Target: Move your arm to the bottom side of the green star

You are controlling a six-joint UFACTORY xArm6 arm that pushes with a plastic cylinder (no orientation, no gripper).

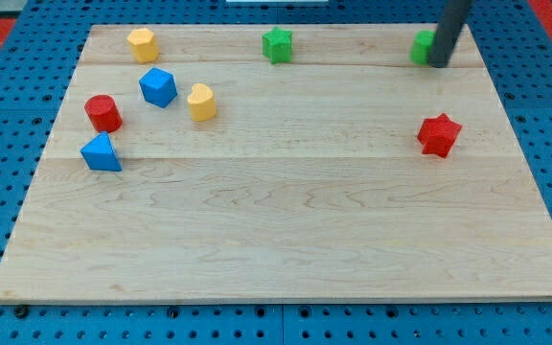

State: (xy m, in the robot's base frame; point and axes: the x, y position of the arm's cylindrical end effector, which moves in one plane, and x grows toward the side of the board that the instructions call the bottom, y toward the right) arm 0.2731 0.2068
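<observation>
Nearest you, the pale wooden board (286,249) lies bare. Mid-board, you see a red star block (439,134) at the view's right and a blue wedge (101,153), red cylinder (103,113), blue cube (158,87) and yellow heart (201,102) at the left. Farthest, the green star (277,44) sits top centre, well left of my tip (439,64), a bare rod grasping nothing, touching a half-hidden green block (422,48). Sweep left too low and you'd likely knock the green block.

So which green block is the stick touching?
My tip is right against the green block at the view's top right, partly hiding it. The green star at the top middle stands alone, well to the left.
</observation>
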